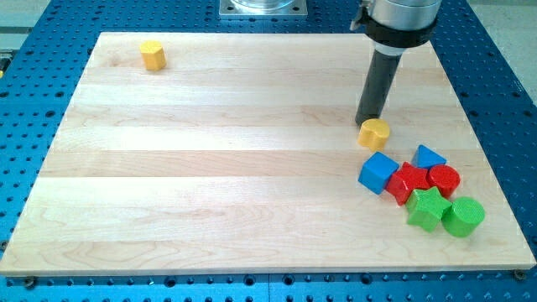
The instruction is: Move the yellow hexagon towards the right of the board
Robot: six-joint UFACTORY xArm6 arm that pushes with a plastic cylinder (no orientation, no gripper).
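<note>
Plainly no grasping here: end effector a bare dark rod with nothing to open or close, holding nothing. My tip (pixel 368 123) down on the wooden tabletop (pixel 235 168), at the view's upper-left edge of a yellow block (pixel 375 133), touching it or just short of touching; hard to tell which. Rounded look to that block, likely not the hexagon, though not certain. A second yellow block (pixel 152 55), this one faceted, alone near the view's top-left corner, well apart from everything else.

If the near one is the hexagon: already well over on the view's right half, with some bare wood left before the right edge. Tip on its left flank makes sense for a rightward shove, being behind the block relative to the goal.

Crowding just below: blue cube (pixel 378 173), red block (pixel 409 183), smaller blue block (pixel 430 157), red cylinder (pixel 444 178), green star (pixel 426 209), green cylinder (pixel 463 216), bunched tight at the view's lower right. Risk, as a judgement: any downward drift sends the yellow block into the blue pieces, so better a push straight to the right.
</note>
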